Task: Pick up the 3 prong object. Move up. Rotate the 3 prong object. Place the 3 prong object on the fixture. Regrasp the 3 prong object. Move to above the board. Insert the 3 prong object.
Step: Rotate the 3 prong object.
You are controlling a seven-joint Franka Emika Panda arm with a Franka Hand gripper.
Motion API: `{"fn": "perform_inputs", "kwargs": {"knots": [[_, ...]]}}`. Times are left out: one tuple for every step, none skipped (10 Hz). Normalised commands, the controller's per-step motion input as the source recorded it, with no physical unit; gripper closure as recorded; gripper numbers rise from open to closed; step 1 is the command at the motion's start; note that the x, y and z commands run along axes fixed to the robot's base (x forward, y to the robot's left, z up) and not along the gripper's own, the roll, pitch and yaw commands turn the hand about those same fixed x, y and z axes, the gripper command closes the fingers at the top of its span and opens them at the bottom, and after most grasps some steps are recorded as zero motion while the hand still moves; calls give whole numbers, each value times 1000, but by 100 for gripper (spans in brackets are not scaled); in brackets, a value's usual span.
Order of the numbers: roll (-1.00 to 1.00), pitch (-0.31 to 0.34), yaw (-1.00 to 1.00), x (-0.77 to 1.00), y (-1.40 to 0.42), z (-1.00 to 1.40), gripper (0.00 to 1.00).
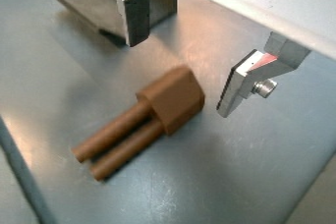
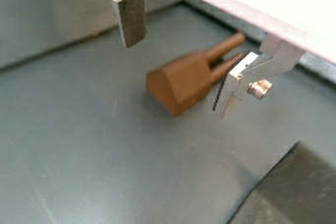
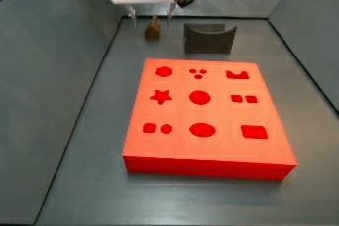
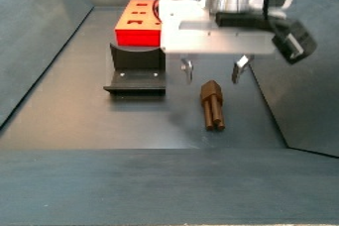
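The 3 prong object [image 1: 147, 120] is a small brown block lying flat on the grey floor, also seen in the other wrist view [image 2: 191, 76] and in both side views [image 3: 154, 30] [image 4: 212, 104]. My gripper [image 4: 213, 69] hangs open just above it, fingers apart and nothing held between them [image 1: 188, 56] [image 2: 182, 56]. The block lies partly below the gap, nearer one finger [image 2: 234, 85]. The dark fixture [image 4: 137, 71] with its U-shaped notch stands beside the object [image 3: 208, 38]. The red board [image 3: 205, 116] with shaped holes lies flat further off [image 4: 139, 22].
Grey metal walls [image 4: 40, 61] slope up around the floor on both sides. The fixture's edge shows near a finger in a wrist view [image 1: 92, 10] and in a corner of a wrist view [image 2: 296, 194].
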Motion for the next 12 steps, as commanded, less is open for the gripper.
{"fn": "perform_inputs", "kwargs": {"knots": [[37,67,-24,-18,7,1000,0],[53,63,-25,-27,9,1000,0],[63,59,-24,-34,9,992,0],[71,63,-17,-36,5,798,0],[76,63,-15,-34,3,702,0],[0,0,1000,0,0,0,0],[0,0,1000,0,-1,-100,0],[2,0,1000,18,-3,-260,0],[2,-2,1000,46,1,-218,0],[2,-5,1000,50,1,-119,0],[1,-6,1000,40,0,-76,0],[1,-7,1000,35,-1,-53,0]]}}
